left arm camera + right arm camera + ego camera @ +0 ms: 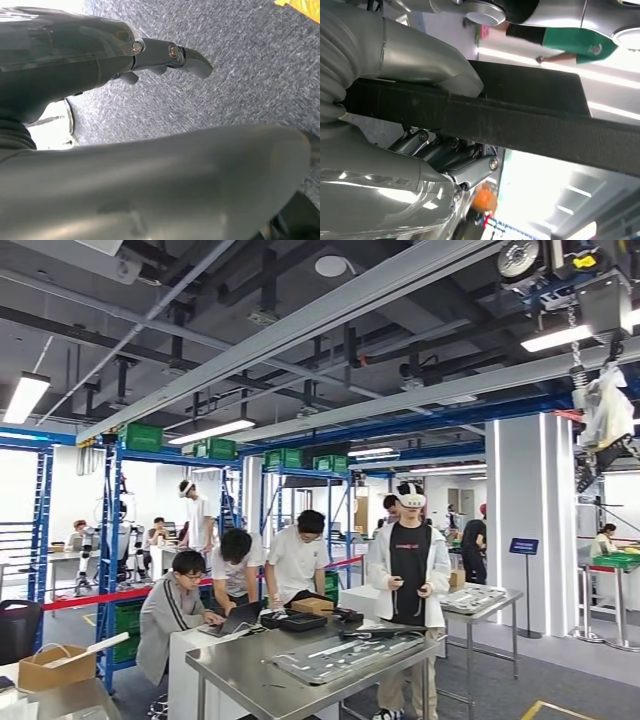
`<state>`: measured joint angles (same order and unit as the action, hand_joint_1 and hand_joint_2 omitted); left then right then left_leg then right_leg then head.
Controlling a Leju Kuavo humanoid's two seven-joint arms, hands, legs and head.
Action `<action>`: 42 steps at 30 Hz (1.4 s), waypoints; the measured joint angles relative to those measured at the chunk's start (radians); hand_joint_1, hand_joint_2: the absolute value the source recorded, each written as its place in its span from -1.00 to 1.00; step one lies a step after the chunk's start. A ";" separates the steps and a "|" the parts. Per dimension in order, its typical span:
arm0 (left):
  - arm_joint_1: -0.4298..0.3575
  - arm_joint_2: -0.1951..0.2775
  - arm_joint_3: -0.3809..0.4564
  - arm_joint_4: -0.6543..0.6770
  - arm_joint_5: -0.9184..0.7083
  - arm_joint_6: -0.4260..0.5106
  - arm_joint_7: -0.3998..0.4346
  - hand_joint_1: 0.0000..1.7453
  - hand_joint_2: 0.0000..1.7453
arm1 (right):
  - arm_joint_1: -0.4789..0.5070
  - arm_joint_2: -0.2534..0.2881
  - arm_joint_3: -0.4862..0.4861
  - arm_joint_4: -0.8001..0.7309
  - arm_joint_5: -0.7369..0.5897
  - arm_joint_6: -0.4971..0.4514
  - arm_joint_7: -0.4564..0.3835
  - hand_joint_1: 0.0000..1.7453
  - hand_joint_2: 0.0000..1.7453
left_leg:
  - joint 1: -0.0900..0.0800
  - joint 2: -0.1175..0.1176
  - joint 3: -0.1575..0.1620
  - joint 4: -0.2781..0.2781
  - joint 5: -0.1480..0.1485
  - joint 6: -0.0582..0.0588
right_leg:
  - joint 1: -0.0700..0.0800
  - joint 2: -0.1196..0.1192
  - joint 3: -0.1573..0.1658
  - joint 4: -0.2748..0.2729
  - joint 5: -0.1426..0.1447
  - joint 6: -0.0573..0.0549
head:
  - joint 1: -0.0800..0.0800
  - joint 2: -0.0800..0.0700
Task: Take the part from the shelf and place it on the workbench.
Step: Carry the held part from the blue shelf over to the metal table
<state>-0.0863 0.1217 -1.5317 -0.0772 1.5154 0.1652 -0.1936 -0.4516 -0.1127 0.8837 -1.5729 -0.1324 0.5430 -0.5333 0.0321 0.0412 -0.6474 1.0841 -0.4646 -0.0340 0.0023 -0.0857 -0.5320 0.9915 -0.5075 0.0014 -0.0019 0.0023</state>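
Observation:
In the right wrist view my right hand point(414, 165) grips a long flat black part point(531, 110), with the thumb point(433, 65) lying on one face and the fingers point(471, 167) curled under the other. The part juts well past the hand. My left hand point(94, 50) hangs over grey carpet with its fingers point(188, 55) stretched out and nothing in it. The steel workbench point(219, 662) stands ahead in the head view and carries long grey plates point(347, 652). Blue shelving point(113, 540) stands at the left.
A person in a headset point(410, 570) stands right behind the workbench. Three people lean over a laptop point(238, 618) at a white table. A cardboard box point(56, 665) sits at the lower left, a second steel table point(483, 600) and a white pillar point(532, 520) to the right.

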 joint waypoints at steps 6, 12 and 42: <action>0.005 -0.004 -0.002 -0.001 0.002 0.001 -0.003 -1.00 1.00 | 0.002 -0.007 0.011 0.007 0.001 -0.004 -0.001 1.00 1.00 | -0.015 -0.024 0.022 -0.049 0.007 0.048 | -0.009 0.007 0.002 0.030 -0.039 0.032 | 0.000 0.000; 0.002 0.001 -0.002 -0.001 0.003 0.002 0.018 -1.00 1.00 | 0.024 -0.024 0.013 0.012 0.007 -0.008 -0.004 1.00 1.00 | -0.030 -0.099 0.025 -0.049 0.008 0.067 | -0.005 0.086 -0.142 0.296 -0.124 0.015 | 0.000 0.000; -0.006 0.000 -0.014 0.000 0.002 0.001 -0.002 -1.00 1.00 | 0.045 -0.043 0.011 0.007 0.013 -0.023 -0.016 1.00 1.00 | -0.024 -0.088 0.034 -0.047 0.002 0.065 | -0.011 0.082 -0.145 0.306 -0.135 0.028 | 0.000 0.000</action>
<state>-0.0921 0.1217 -1.5456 -0.0774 1.5179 0.1663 -0.1961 -0.4064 -0.1561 0.8946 -1.5659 -0.1195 0.5199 -0.5492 0.0086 -0.0467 -0.6138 1.0367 -0.4622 0.0312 -0.0087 -0.0038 -0.6774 1.2971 -0.6420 0.0297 -0.0022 0.0023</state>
